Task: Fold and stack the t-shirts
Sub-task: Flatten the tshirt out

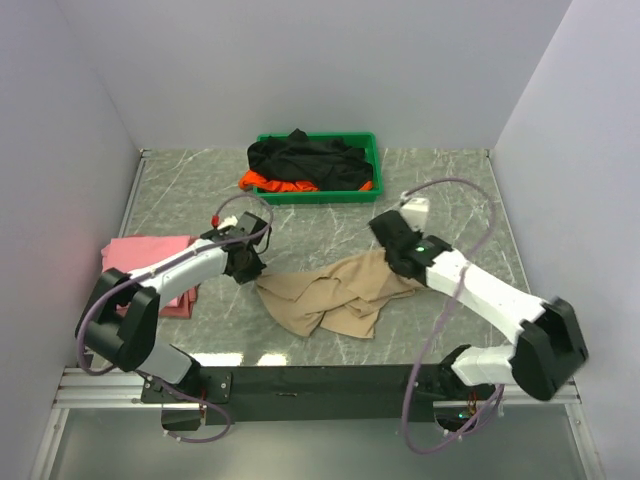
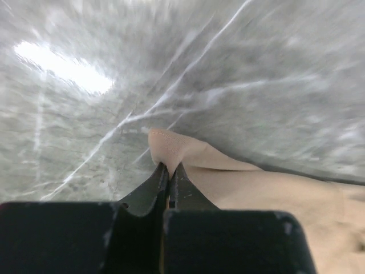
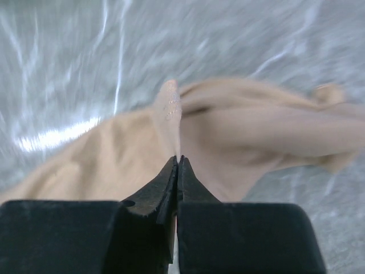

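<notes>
Beige t-shirt (image 1: 335,295) is lying crumpled mid-frame on the table (image 1: 450,190). Left fingers (image 2: 151,188) and right fingers (image 3: 159,185) are clamping its opposite edges; thin bites probably risking cloth slipping out when stretching.

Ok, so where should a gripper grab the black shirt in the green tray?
Probably the raised bunch at the back of the black t-shirt, coming straight down from above. It lies heaped over the orange t-shirt inside the green tray, whose walls would likely block a sideways approach.
</notes>
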Robot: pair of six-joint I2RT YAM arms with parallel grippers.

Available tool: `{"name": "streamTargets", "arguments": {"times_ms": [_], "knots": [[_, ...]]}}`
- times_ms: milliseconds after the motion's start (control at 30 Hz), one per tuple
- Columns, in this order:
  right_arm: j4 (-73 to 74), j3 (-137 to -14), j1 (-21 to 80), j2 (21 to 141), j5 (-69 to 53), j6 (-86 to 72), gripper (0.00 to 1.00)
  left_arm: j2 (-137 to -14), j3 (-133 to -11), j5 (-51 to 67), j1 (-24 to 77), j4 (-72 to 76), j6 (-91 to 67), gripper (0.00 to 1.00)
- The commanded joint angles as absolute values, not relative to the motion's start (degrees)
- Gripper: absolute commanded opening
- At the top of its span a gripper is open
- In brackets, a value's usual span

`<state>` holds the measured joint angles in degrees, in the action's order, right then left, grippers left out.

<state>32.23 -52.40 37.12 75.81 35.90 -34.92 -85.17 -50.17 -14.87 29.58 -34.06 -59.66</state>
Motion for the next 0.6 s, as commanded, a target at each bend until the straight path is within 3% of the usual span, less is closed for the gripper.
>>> {"name": "streamTargets", "arguments": {"times_ms": [0,233,400,567], "knots": [[34.3,-54.3,33.6,66.6,43.5,-36.8,0.00,-78.7,-56.9,-21.0,28.8,-38.1,-59.2,0.01],[32.2,-63.6,26.5,47.8,40.6,-31.0,0.00,-66.9,-68.6,-27.9,28.8,-45.0,-59.8,0.00],[34.4,-74.1,26.3,41.6,45.4,-26.0,0.00,-57.1,-77.9,-34.4,28.7,-49.8,-59.0,0.01],[36.4,-85.5,26.4,36.8,37.8,-23.6,0.00,-47.4,-86.0,-35.5,28.8,-50.0,-58.9,0.01]]}}
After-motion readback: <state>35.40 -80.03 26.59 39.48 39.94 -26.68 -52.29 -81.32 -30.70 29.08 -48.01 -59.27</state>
